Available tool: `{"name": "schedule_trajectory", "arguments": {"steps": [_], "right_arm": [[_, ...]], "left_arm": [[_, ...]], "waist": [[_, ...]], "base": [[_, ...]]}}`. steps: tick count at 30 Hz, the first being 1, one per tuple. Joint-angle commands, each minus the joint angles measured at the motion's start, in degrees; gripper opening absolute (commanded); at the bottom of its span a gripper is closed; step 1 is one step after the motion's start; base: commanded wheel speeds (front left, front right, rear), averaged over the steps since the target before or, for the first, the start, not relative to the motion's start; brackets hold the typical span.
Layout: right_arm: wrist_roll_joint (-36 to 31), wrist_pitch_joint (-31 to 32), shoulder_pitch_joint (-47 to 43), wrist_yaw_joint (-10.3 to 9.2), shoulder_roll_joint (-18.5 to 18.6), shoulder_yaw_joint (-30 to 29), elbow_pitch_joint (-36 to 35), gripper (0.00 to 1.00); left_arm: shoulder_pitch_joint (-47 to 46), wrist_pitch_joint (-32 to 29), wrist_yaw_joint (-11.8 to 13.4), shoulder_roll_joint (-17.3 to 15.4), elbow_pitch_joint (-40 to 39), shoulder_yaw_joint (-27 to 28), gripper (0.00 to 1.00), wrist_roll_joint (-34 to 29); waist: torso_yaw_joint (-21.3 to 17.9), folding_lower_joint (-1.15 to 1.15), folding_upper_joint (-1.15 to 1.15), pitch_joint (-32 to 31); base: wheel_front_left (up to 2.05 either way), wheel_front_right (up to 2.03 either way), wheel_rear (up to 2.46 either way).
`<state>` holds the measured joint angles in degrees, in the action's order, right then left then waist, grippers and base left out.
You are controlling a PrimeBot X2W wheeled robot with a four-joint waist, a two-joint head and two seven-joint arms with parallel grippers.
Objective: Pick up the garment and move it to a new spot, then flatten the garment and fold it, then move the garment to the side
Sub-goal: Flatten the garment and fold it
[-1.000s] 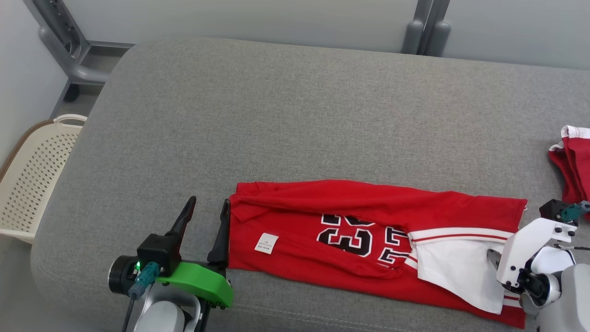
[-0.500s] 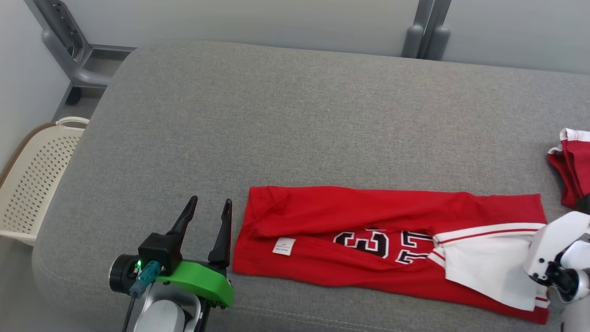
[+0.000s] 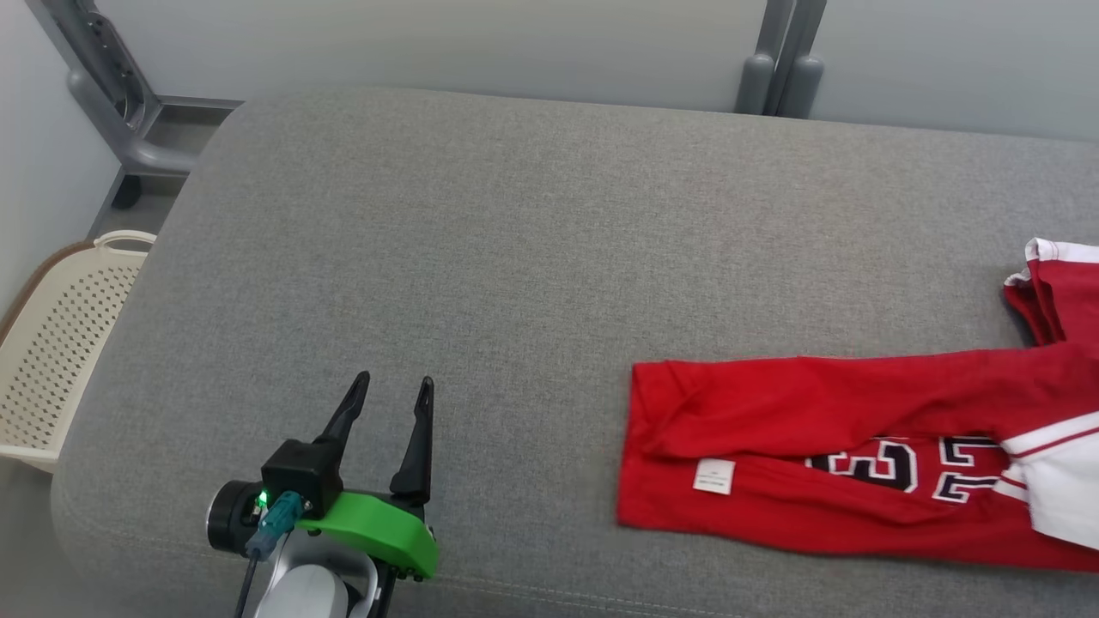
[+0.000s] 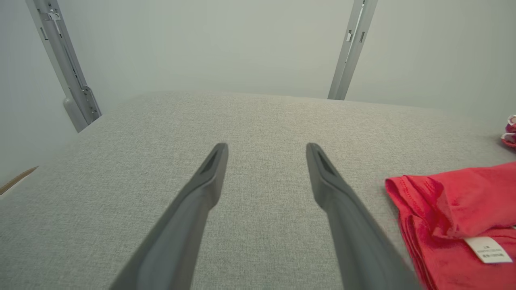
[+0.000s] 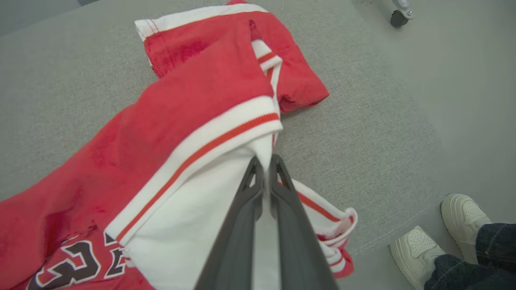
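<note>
The garment lies on the couch, well right of my left gripper, its right end touching a second garment; a basket sits left of the couch.

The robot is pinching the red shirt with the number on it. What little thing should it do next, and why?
Probably lower the right tool and open it. It is shut on the white end of the red jersey, which is folded and already lies at the grey cushion's right end, partly over another red garment, near the edge.
</note>
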<state>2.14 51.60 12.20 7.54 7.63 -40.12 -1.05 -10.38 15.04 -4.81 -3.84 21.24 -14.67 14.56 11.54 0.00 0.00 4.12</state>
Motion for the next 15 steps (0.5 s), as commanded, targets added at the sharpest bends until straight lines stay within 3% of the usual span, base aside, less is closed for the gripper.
{"name": "schedule_trajectory", "arguments": {"steps": [1,6,15], "right_arm": [[-1.15,1.04,-0.91,-0.11,0.65,-1.39,-1.63,0.00],[-0.38,4.29,-2.56,-0.07,0.97,-1.26,-5.59,0.00],[4.54,7.68,-4.26,-0.07,-2.40,15.93,-9.32,0.00]], "left_arm": [[0.36,0.14,-0.27,0.23,0.28,0.00,1.00,-0.41],[0.74,0.14,-0.34,0.26,0.51,0.08,1.00,-0.63],[0.78,0.14,-0.70,0.38,0.73,0.17,1.00,-0.92]], "waist": [[0.02,0.00,0.00,-0.25],[0.00,0.00,0.00,-0.82],[-0.35,0.00,0.00,-1.34]], "base": [[0.00,0.00,0.00],[0.00,0.00,0.00],[0.00,0.00,0.00]]}}
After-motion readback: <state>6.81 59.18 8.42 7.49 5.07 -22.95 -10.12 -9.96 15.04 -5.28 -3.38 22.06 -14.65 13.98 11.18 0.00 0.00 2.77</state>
